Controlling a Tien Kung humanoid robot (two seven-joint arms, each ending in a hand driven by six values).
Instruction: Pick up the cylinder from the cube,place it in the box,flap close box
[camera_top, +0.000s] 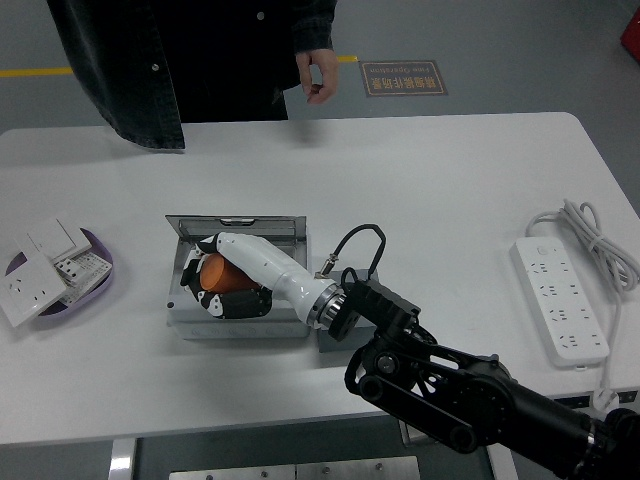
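My right hand (222, 280) reaches left across the table and is shut on the orange cylinder (222, 275), holding it inside the open grey box (236, 322). The box's transparent lid (236, 226) stands raised at the back. The dark grey cube (334, 345) sits just right of the box, mostly hidden under my black forearm (440, 385). My left arm is out of view.
A purple dish (100, 285) with white switch plates lies at the left edge. A white power strip (560, 300) with its cable lies at the right. A person in a dark coat stands at the far side, one hand (316, 72) hanging above the table's far edge.
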